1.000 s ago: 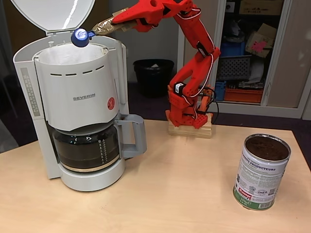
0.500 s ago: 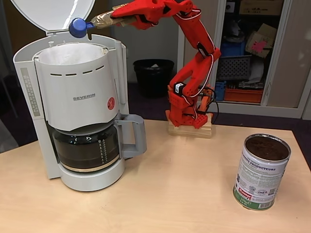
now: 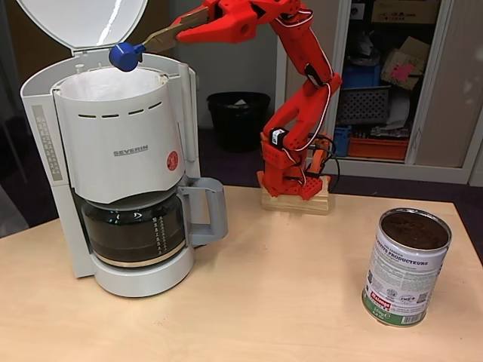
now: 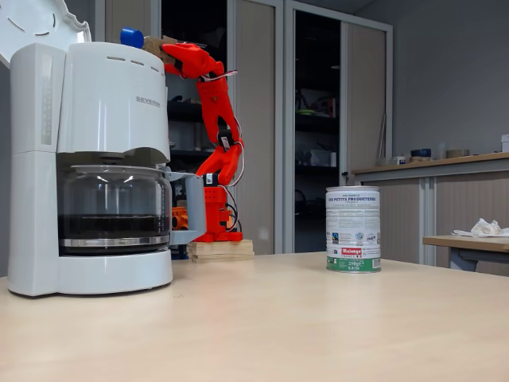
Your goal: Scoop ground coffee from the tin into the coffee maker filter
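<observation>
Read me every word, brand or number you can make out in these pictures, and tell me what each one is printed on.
"SEVERIN": front of the white coffee maker.
"PRODUCTEURS": label of the tin in a fixed view.
"LES PETITS PRODUCTEURS": the tin's label in a fixed view.
Carafe scale marks, the coffee maker's red sticker and the tin's small print: too small to read.

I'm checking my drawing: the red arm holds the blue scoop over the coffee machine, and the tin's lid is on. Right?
Not quite. The tin is open, with brown coffee showing inside, as the higher fixed view shows. The rest is right: the tool holds the blue scoop over the machine.
</observation>
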Controlling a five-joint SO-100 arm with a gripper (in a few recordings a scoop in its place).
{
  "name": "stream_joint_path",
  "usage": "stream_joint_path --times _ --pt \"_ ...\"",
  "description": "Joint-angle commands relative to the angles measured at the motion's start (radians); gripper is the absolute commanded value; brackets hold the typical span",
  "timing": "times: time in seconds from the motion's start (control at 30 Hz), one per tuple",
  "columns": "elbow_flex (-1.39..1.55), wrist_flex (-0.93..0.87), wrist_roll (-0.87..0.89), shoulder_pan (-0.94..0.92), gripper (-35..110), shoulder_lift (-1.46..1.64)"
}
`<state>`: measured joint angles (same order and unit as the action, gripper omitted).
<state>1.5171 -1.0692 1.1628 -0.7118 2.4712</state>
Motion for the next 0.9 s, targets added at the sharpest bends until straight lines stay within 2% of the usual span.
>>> stream_joint_path --times 0.0,0.13,0.33,0.6,0.87 --pt "-0.054 -0.043 -0.23 0.029 0 0.049" --pt "-0.032 -0.057 -0.426 0.132 0 0.133" --pt "0.041 -0.095 -0.644 0.407 0 0.284" --pt "0.296 -0.114 -0.746 0.762 0 0.485" --pt "0.592 -0.095 -0.859 0.982 0 0.657"
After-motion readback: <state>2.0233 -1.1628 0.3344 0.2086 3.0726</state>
